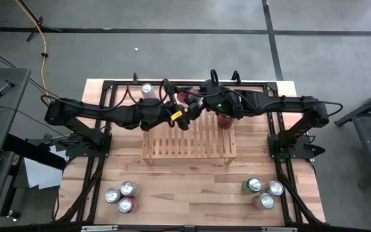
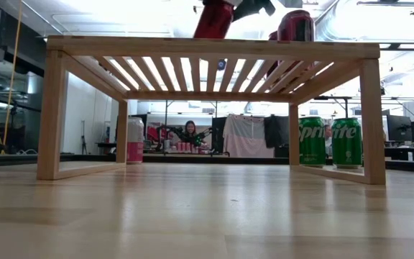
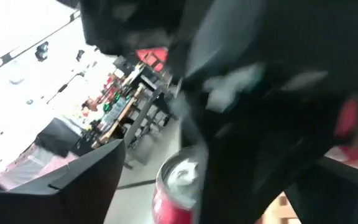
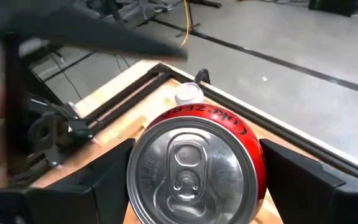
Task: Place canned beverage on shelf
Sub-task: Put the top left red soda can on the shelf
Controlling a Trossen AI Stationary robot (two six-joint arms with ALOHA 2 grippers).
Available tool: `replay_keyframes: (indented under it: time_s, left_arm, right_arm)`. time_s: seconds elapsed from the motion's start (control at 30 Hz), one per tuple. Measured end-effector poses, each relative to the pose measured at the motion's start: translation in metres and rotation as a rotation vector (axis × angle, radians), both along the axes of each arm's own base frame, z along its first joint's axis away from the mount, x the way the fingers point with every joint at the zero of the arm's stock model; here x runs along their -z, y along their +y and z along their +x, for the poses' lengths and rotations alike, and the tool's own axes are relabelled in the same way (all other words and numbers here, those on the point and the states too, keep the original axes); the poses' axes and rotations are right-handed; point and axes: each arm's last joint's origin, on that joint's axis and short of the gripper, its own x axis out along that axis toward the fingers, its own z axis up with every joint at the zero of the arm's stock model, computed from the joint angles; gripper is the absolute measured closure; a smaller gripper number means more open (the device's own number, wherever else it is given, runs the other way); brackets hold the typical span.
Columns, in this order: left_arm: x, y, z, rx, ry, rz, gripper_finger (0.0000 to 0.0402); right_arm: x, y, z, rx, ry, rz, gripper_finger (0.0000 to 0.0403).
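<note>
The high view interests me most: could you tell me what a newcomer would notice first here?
Both dark arms meet over the far edge of the shelf at mid-table. The right tool grips a red can from both sides, seen lid-on in its wrist view; the left tool sits close beside it, with another red can nearby. Clusters of cans wait at the near left and near right corners.
</note>
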Motion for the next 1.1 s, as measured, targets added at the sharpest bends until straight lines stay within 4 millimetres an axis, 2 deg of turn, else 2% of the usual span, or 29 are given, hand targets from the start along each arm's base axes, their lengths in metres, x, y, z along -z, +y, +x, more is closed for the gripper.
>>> replay_keyframes:
  time_s: [0.3,0.6,0.73,0.83,0.97,1.1]
  left_arm:
    - [-0.002,-0.002,-0.004,-0.022,-0.012,-0.035,0.0006]
    - [-0.019,-0.006,-0.038,0.003,-0.042,-0.217,0.0007]
    - [-0.034,-0.003,-0.067,-0.006,-0.115,-0.360,0.0007]
    - [-0.045,0.004,-0.095,-0.036,-0.208,-0.480,0.0007]
    - [-0.049,0.015,-0.129,-0.077,-0.336,-0.574,0.0007]
    - [-0.048,0.023,-0.153,-0.099,-0.455,-0.639,0.0007]
  right_arm:
    - [-0.004,0.001,-0.003,-0.029,0.008,-0.001,0.0112]
    - [-0.023,-0.005,-0.023,-0.019,-0.019,-0.054,0.0112]
    - [-0.037,-0.006,-0.043,-0.038,-0.018,-0.096,0.0112]
    - [-0.054,0.001,-0.064,-0.162,-0.049,-0.103,0.0112]
    - [-0.068,0.024,-0.089,-0.410,-0.103,-0.017,0.0112]
    - [-0.065,0.052,-0.105,-0.580,-0.031,0.145,0.0112]
